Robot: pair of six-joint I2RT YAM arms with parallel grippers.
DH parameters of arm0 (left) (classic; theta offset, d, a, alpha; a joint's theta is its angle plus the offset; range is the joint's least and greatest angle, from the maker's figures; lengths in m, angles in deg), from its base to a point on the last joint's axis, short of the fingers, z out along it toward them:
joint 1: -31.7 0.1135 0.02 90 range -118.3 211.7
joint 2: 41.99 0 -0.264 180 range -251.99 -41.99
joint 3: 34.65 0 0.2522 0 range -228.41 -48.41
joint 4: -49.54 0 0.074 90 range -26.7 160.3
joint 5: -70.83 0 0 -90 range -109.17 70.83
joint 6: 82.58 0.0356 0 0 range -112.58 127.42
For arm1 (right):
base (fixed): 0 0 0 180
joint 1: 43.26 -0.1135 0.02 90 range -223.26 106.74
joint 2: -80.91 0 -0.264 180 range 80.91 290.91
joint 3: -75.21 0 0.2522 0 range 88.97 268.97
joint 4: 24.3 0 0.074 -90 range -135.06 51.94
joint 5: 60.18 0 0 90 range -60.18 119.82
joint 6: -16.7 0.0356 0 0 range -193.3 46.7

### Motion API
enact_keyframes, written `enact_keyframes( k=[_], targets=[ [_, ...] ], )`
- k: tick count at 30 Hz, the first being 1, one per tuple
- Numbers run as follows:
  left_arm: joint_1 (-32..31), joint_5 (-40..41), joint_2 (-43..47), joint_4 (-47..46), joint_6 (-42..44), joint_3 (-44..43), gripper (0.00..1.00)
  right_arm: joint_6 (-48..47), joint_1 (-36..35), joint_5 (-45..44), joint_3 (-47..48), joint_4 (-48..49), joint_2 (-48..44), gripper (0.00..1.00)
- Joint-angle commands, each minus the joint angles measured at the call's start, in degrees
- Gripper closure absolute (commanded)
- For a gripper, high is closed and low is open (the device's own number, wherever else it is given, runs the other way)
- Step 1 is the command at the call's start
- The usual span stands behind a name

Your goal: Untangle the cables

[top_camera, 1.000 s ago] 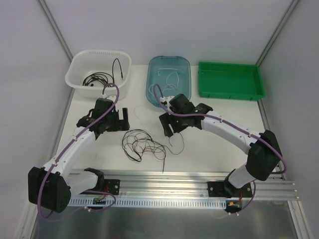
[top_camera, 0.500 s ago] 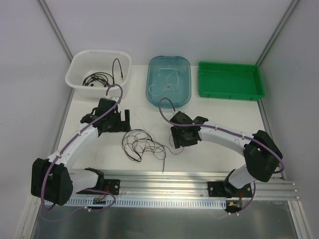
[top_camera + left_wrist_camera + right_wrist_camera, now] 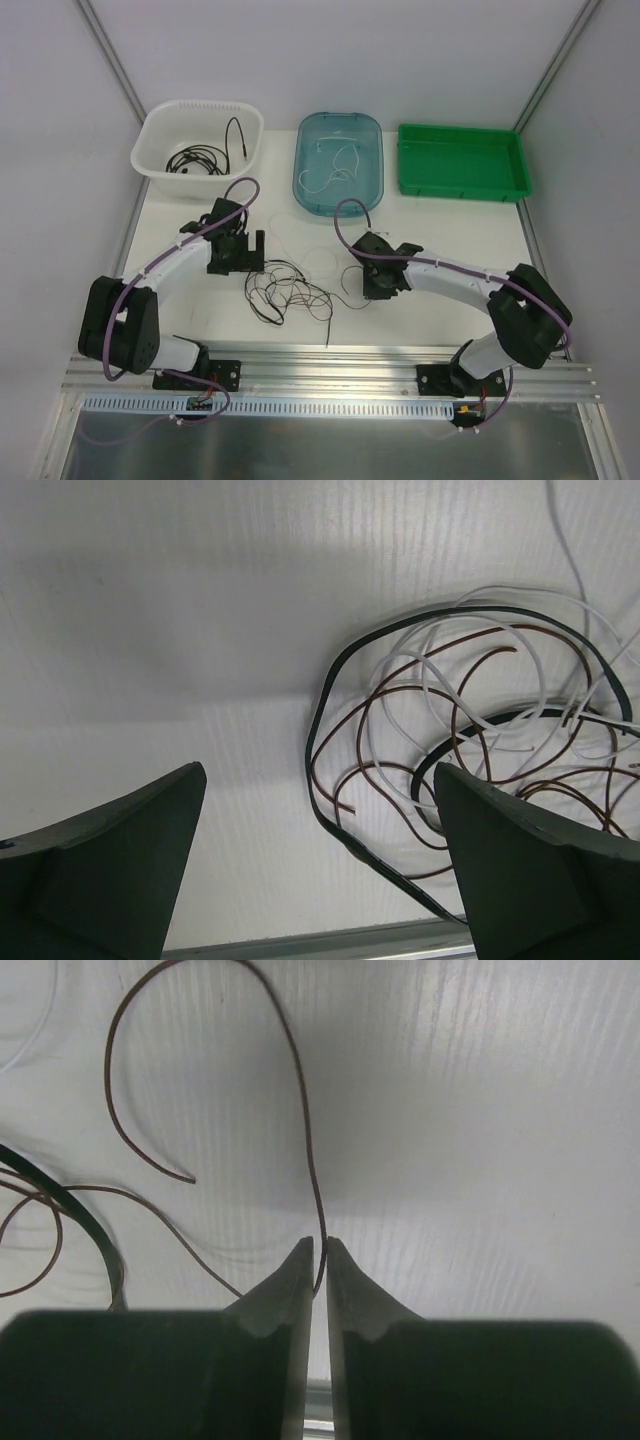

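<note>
Swung the right hand (image 3: 380, 288) down from the near rim of the blue tub (image 3: 340, 116) to the right fringe of the tangled cables (image 3: 290, 290) on the bench (image 3: 470, 225). Nudged the left hand (image 3: 240, 258) in toward the tangle's upper left edge. Had the right hand's fingers pressed together at the tips, pinching a thin brown wire (image 3: 307, 1140) that arched up and away across the bench. Held the left hand spread wide and gripping nothing, low over the bench, with black, white and brown loops lying ahead of it and toward its right finger. Left the tangle between the two hands, mid-bench. Also noted black cables (image 3: 195, 158) in the white basket (image 3: 205, 104) at far left, a white cable (image 3: 335, 165) in the blue tub, and a green tray (image 3: 460, 160) at far right.
</note>
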Motion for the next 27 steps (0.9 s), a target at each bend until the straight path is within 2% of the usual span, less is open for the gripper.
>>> enact_keyframes(
  k=[1, 3, 12, 18, 23, 27],
  targets=[
    [-0.03, 2.25, -2.15, 1.06, -0.23, -1.53, 0.01, -0.43, 0.09, -4.17, 1.08, -1.96, -4.80, 0.89],
    [-0.73, 3.05, -3.74, 1.59, -0.14, -1.88, 0.01, -2.01, 0.09, -6.88, 2.48, -5.20, -7.07, 0.99],
    [-2.84, 6.22, -7.34, 3.43, 0.21, -3.11, 0.01, -10.96, 0.09, -17.53, 14.17, -20.58, -18.59, 0.99],
    [-2.93, 6.31, -7.35, 3.79, 0.30, -3.29, 0.01, -18.44, 1.22, -24.91, 32.08, -31.23, -24.40, 0.99],
    [-3.02, 6.22, -7.52, 3.96, 0.30, -3.38, 0.01, -27.04, 2.46, -23.34, 48.41, -29.67, -27.74, 0.99],
    [-3.02, 6.22, -7.35, 4.05, 0.39, -3.47, 0.01, -31.01, 2.46, -20.71, 52.15, -21.68, -31.08, 0.99]
  ],
)
